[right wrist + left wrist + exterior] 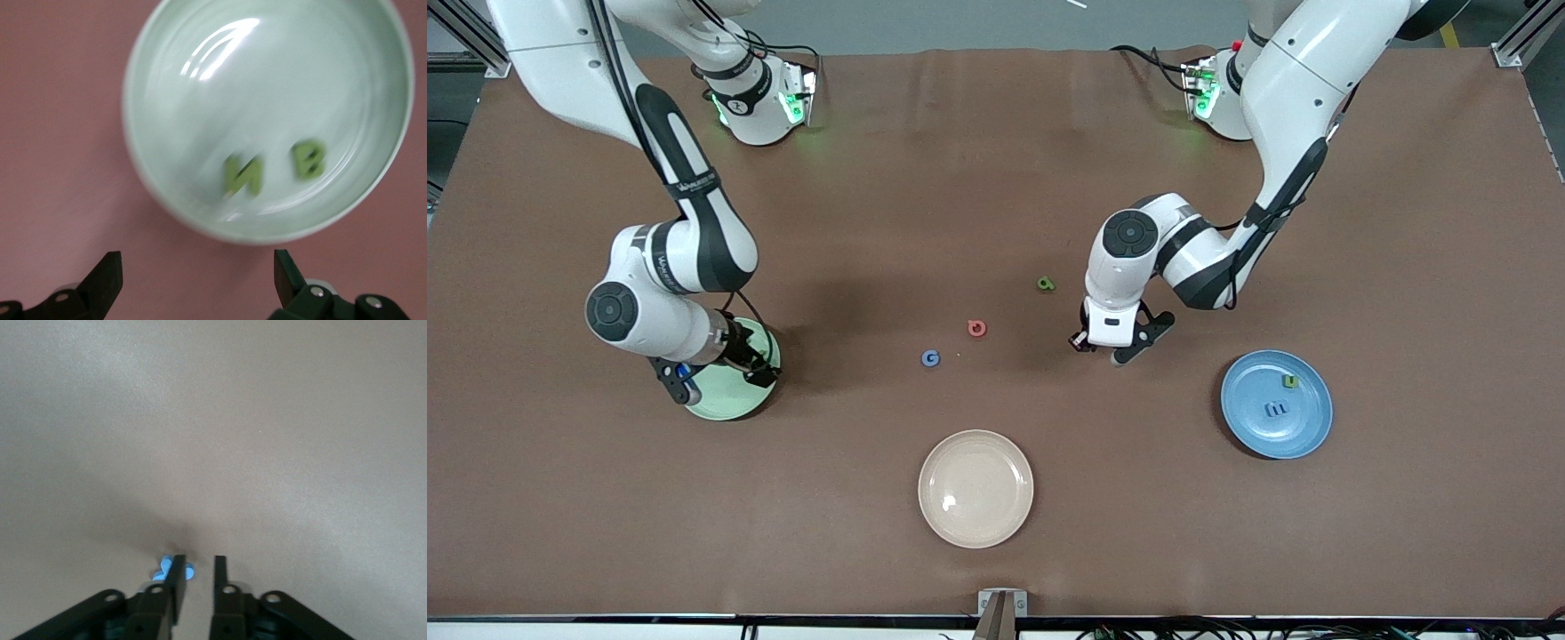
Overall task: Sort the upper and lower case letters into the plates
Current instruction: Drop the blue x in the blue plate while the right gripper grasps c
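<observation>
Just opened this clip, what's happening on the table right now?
Two arms are sorting toy letters into plates. The pale green plate holds a green N and green B; the right end effector hangs open over its edge. The blue plate holds a blue letter and a green one. The left end effector is low at the table beside a small blue letter, fingers slightly apart. Three letters lie loose mid-table; the cream plate is empty.
</observation>
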Controlling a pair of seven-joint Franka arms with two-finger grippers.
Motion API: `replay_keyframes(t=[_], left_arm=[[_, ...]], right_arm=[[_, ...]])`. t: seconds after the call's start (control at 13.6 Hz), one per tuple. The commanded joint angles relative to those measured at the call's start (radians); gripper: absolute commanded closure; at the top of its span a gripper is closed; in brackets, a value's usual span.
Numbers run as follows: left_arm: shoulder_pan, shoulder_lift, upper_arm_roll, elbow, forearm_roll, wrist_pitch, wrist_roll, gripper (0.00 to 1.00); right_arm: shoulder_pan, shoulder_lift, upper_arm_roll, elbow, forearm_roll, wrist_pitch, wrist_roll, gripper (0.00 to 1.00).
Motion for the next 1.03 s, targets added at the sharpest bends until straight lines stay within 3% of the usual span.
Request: replay_keyframes(t=[0.0,0.15,0.29,0.52,0.96], left_arm=[[0.001,0.003,-0.002,-0.005,0.022,0.003,-0.031,0.60],[0.001,0.006,-0.002,-0.004,0.022,0.003,-0.029,0.55],[0.001,0.008,-0.002,-0.004,0.022,0.003,-0.031,0.40],[0.001,0.017,-0.002,-0.004,0.021,0.003,-0.038,0.28],[-0.002,0.049,-0.001,-0.004,0.022,0.003,-0.043,0.28]], right_arm=[[0.126,0.007,-0.002,0.036,0.012,0.035,0.221,0.00],[0.184,0.042,-0.004,0.050,0.009,0.111,0.363,0.00],[0.235,0.107,-0.005,0.104,-0.003,0.124,0.458,0.00],[0.301,0.205,-0.013,0.187,-0.020,0.124,0.578,0.00],[0.367,0.274,-0.011,0.265,-0.074,0.118,0.730,0.00]])
